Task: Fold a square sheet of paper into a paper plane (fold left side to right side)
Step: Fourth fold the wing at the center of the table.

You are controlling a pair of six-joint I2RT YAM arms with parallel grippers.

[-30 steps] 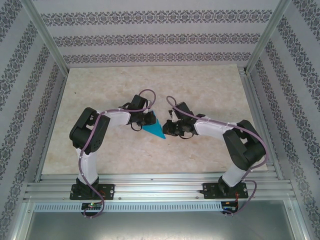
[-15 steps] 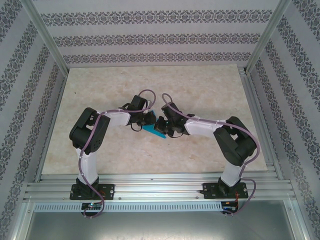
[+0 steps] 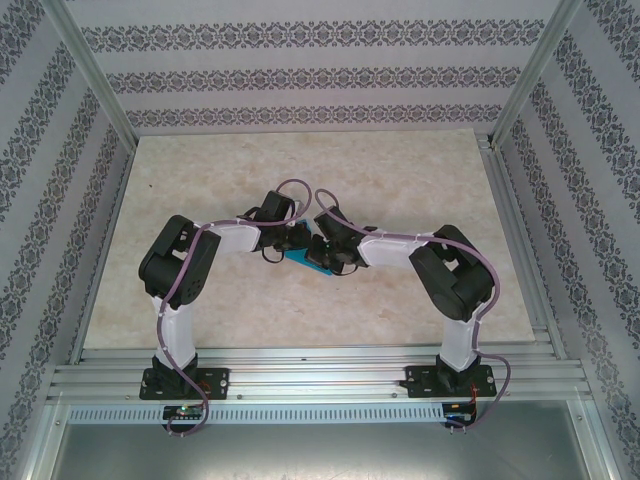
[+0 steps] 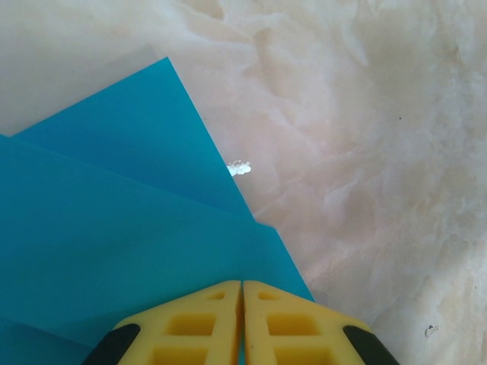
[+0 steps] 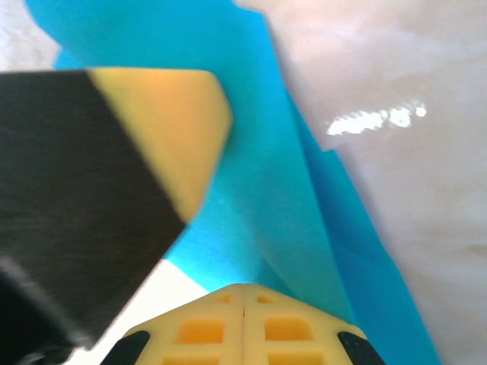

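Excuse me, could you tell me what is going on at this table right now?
Two robot arms are folding a sheet of blue paper into a plane in the middle of the table. The paper already has layered, angled folds. The left tool is slightly open at one edge of it. The right tool has come in from the opposite side, close to the left one, and is shut where a raised fold meets its tips, so it appears to be pinching that fold.
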